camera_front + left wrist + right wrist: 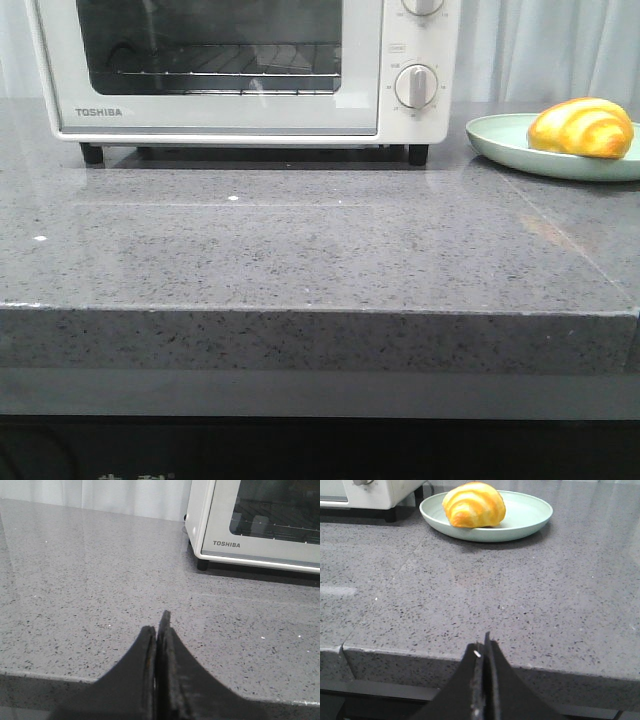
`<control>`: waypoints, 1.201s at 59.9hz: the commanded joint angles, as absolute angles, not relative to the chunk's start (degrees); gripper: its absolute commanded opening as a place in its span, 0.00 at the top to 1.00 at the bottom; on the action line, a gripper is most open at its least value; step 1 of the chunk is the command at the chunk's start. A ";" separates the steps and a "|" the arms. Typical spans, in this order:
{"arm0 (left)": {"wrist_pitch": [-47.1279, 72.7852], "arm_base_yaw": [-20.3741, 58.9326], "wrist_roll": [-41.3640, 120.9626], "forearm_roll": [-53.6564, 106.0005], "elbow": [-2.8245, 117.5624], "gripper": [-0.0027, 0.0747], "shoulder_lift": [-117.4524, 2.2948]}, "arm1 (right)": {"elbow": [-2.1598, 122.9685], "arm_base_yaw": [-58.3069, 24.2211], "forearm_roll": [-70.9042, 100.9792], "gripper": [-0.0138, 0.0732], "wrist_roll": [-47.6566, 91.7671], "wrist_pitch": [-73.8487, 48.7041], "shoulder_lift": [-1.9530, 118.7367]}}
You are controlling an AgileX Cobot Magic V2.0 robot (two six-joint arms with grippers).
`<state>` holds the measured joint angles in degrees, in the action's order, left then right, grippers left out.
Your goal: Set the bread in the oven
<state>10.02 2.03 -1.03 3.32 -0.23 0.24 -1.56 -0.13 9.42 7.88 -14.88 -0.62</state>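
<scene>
The front edge of the grey speckled surface (300, 260) lies nearest in the front view, a thick slab with a dark strip beneath it. Neither arm shows in that view.

At about 11 o'clock on the surface stands the white oven (245, 70), marked TOSHIBA, its glass door closed and the wire rack visible behind the glass; a round knob (416, 86) sits on its right-hand panel. At about 2 o'clock, just beside the oven's right side but apart from it, rests a pale green plate (500, 145), and the bread (581, 127) lies on it, golden yellow with darker ridges.

In the left wrist view the left gripper (159, 645) hangs at the near edge of the surface, its fingers pressed together and holding nothing, with the oven's left corner (255, 522) ahead at 1 o'clock. In the right wrist view the right gripper (484, 660) is likewise closed tight and empty at the near edge, the bread (473, 504) on its plate (530, 517) well ahead at 12 o'clock.
</scene>
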 commanded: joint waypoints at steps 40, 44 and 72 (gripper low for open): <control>5.55 1.81 -1.30 3.92 -0.66 0.99 1.22 | -1.17 0.14 9.64 0.92 8.47 -9.94 -1.85; 5.55 1.81 -1.30 3.77 -0.66 0.99 1.22 | -1.17 0.14 9.64 0.92 8.47 -9.94 -1.85; -1.82 1.81 -1.30 2.83 1.02 0.99 1.22 | 1.30 0.14 11.65 0.92 8.47 -7.46 -1.85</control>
<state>5.64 2.03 -1.03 3.32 -0.23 0.24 -1.56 -0.13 10.84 7.96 -13.11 -0.62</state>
